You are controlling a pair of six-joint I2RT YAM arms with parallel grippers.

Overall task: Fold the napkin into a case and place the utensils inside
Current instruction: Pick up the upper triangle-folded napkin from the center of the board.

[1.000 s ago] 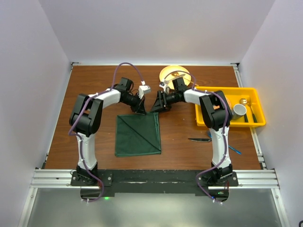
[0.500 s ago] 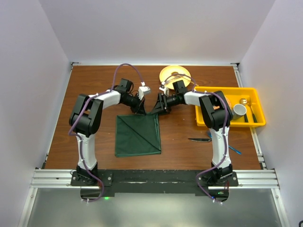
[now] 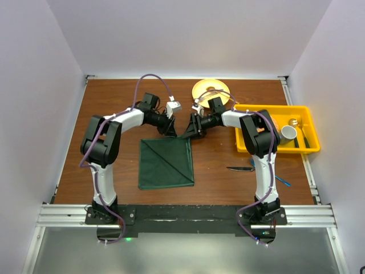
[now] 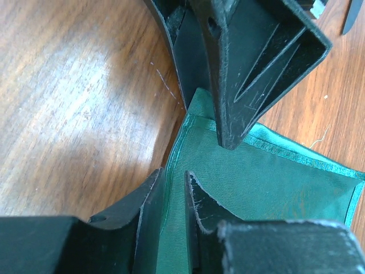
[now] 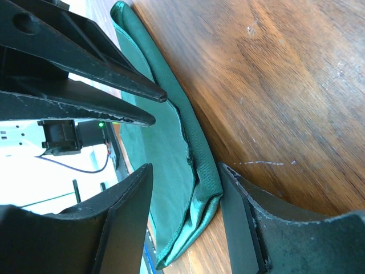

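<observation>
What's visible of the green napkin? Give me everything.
The napkin is dark green soft cloth with stitched hems, folded into a rough square with a diagonal crease, lying flat on the wood table between the arms. Its far right corner shows stacked layers. The right end effector straddles that corner, open; the left end effector sits on the far edge beside it, grip unclear.

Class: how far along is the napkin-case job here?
Done: the dark green cloth napkin lies folded flat. In hand: left end effector and right end effector straddle its far edge. Left: narrowing it into a case, then inserting the dark-handled knife and blue plastic fork.
</observation>
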